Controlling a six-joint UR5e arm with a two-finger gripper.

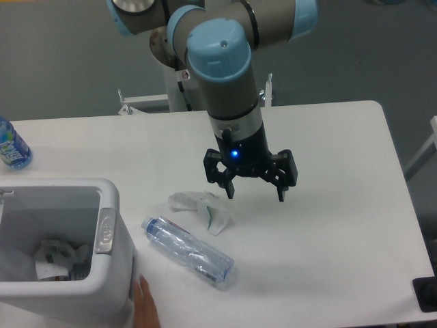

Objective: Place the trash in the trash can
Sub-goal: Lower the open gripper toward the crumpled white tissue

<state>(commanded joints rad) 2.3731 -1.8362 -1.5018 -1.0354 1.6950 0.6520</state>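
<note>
bottle (188,251): clear crinkled plastic | wrapper (203,208): crumpled paper | bin (113,273): smooth plastic

I see my gripper (255,194) hanging open above the white table (341,205), just right of the crumpled wrapper (201,208). The crushed clear bottle (188,251) lies between wrapper and white trash can (109,273).

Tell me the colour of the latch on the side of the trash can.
Grey, an oblong latch on the white trash can, seen in the fixed camera view.
</note>
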